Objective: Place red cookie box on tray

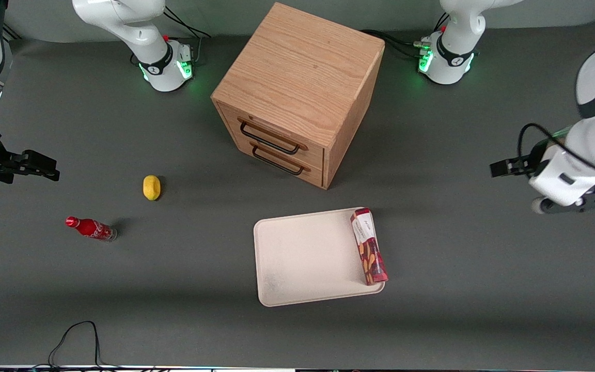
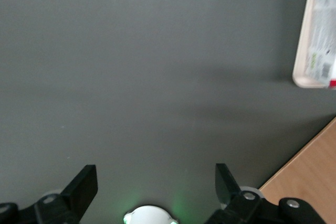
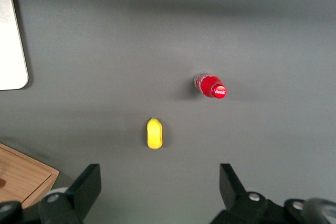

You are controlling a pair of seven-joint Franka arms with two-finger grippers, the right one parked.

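The red cookie box (image 1: 369, 246) lies flat on the cream-white tray (image 1: 302, 258), along the tray's edge toward the working arm's end, one end near the tray's rim closest to the front camera. A sliver of the box (image 2: 332, 82) and the tray's corner (image 2: 310, 51) show in the left wrist view. My left gripper (image 1: 501, 168) hangs high over bare table toward the working arm's end, well away from the tray. Its fingers (image 2: 84, 182) are spread wide and hold nothing.
A wooden two-drawer cabinet (image 1: 297, 88) stands farther from the front camera than the tray. A yellow lemon-like object (image 1: 151, 187) and a small red soda bottle (image 1: 91, 228) lie toward the parked arm's end. A black cable (image 1: 78, 336) loops at the table's near edge.
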